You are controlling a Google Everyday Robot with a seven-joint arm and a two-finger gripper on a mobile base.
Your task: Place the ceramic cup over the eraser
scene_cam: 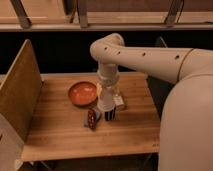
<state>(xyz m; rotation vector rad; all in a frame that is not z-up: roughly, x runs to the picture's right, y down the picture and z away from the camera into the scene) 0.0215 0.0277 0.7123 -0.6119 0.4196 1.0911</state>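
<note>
Here the gripper (107,100) hung at the table's (60,135) centre, seemingly clenched on the cup (105,104), held just above the eraser (110,115) to cover it. The bowl (82,93) lay at ten o'clock, the red-and-blue item (91,119) at eight.

White arm and gripper (107,107) above a pale wooden table (60,135) with fine grain lines. Orange bowl (82,93); white ceramic cup (105,104); near-black eraser (110,115); red-and-blue item (91,119); pale box (119,102); tan side panel (17,95).
</note>
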